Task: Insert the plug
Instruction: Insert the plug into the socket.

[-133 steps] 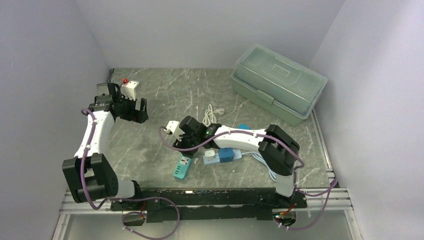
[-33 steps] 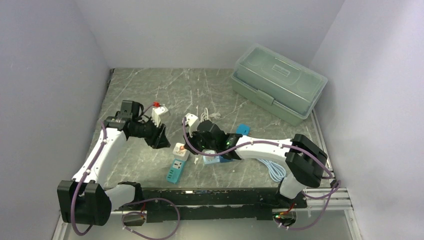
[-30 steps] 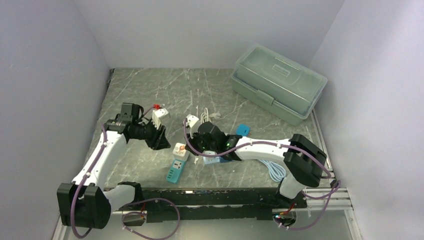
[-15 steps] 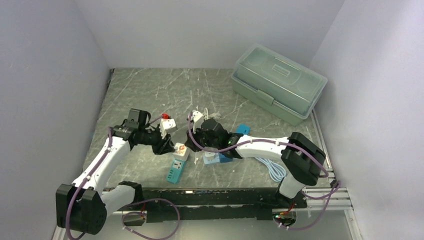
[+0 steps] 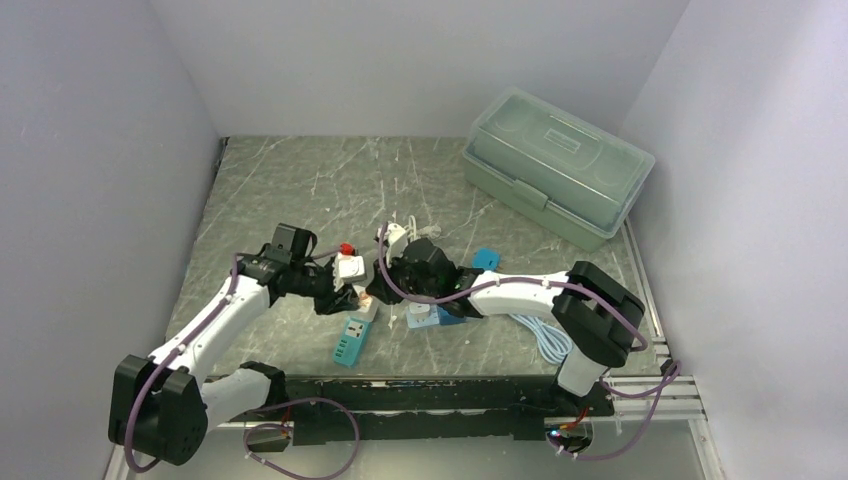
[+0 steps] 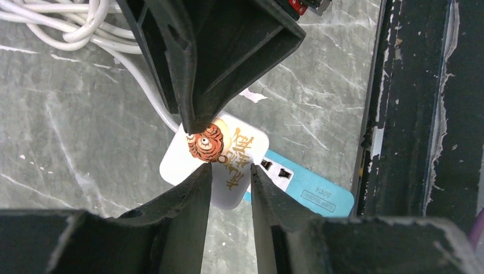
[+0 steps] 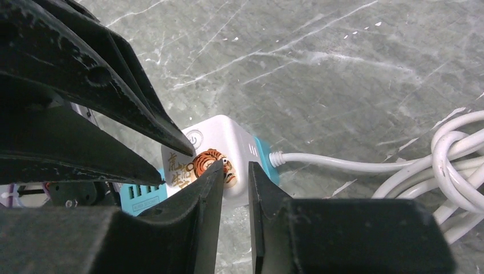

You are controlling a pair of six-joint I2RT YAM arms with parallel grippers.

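A white plug [image 6: 228, 165] with a tiger sticker sits on the white-cabled end of the teal power strip [image 6: 305, 184]; both lie on the marble table. My left gripper [image 6: 231, 171] hovers just over the plug, jaws a narrow gap apart with nothing between them. From the opposite side my right gripper [image 7: 236, 171] also hangs over the plug [image 7: 220, 145], jaws narrowly apart and empty. In the top view the two grippers, left [image 5: 345, 288] and right [image 5: 383, 283], meet tip to tip above the plug [image 5: 366, 303] and the strip [image 5: 350, 342].
A green lidded toolbox [image 5: 557, 165] stands at the back right. Blue adapters [image 5: 440, 313] and a small blue cube [image 5: 487, 258] lie under the right arm. White cable [image 5: 420, 225] coils behind the grippers; more cable [image 5: 545, 340] lies near the right base.
My left arm has swung right and down until its fingertips are over the plug on the strip. The right gripper has shifted only slightly.
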